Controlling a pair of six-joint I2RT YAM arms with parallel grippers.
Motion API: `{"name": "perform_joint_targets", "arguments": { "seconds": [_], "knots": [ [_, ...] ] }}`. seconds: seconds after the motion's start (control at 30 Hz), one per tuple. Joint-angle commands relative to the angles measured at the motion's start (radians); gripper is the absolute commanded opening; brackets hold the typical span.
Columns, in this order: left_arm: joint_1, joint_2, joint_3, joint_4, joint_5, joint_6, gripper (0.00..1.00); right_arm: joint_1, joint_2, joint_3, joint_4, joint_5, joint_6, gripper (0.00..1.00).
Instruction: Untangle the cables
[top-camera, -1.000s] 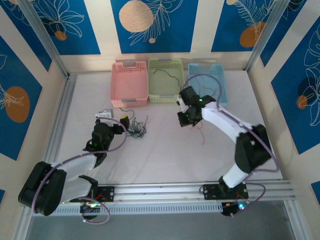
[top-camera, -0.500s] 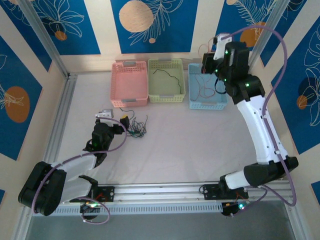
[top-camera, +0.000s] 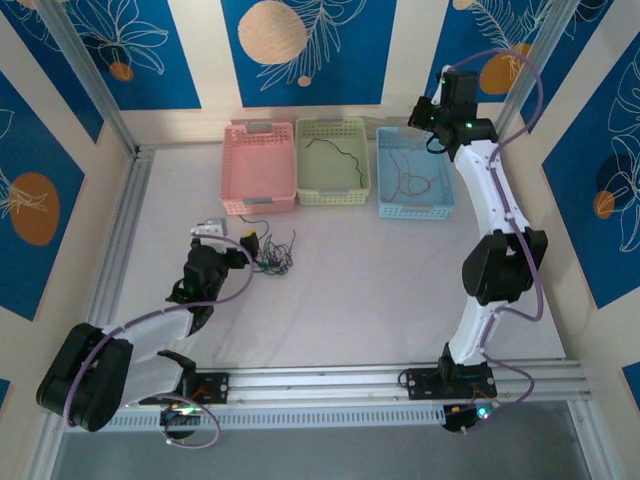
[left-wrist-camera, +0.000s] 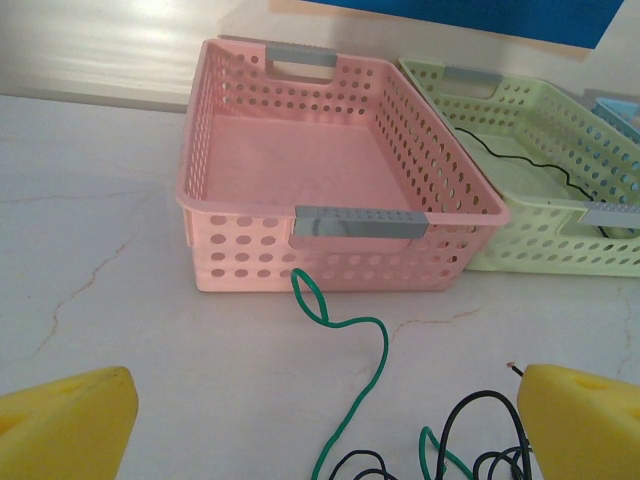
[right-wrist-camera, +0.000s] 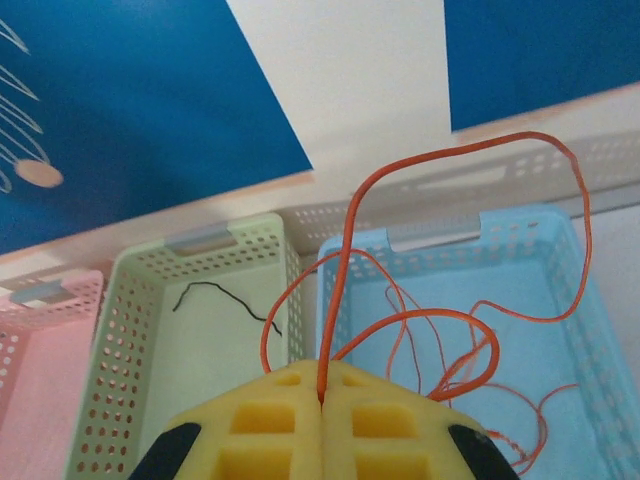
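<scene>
The right tool (right-wrist-camera: 322, 395) is clenched on an orange cable (right-wrist-camera: 455, 150), high above the blue basket (top-camera: 415, 208) at the desk's (top-camera: 350, 290) far edge; whether its loops touch the basket floor is unclear. The left tool (left-wrist-camera: 320, 425) stands released at the green-and-black clump (top-camera: 275, 258), just short of the pink basket (left-wrist-camera: 360, 222), open desk to its right. The left wrist view cuts off the clump's near part.

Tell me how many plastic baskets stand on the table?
3. They stand in one row at the far side of the table: the pink basket on the left, the green basket in the middle, the blue basket on the right. None seems hidden.
</scene>
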Motion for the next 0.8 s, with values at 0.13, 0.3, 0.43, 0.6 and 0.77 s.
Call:
{"name": "perform_joint_targets", "arguments": {
  "seconds": [0.13,0.3,0.43,0.6,0.77],
  "knots": [
    [0.005,-0.005,0.018,0.001,0.009,0.001,0.97,-0.022,0.107,-0.088,0.068,-0.123,0.066,0.0],
    [0.005,-0.004,0.018,0.0,0.008,-0.001,0.97,-0.016,0.133,-0.113,0.05,-0.181,0.062,0.25],
    [0.004,-0.005,0.018,-0.001,0.005,-0.003,0.97,0.0,0.062,-0.173,0.08,-0.168,0.035,0.35],
    [0.005,-0.021,0.019,-0.018,0.002,-0.017,0.98,0.049,-0.113,-0.304,0.129,-0.078,-0.022,0.45],
    [0.006,-0.047,0.021,-0.056,-0.038,-0.047,0.98,0.184,-0.405,-0.615,0.398,0.143,-0.141,0.5]
  ]
}}
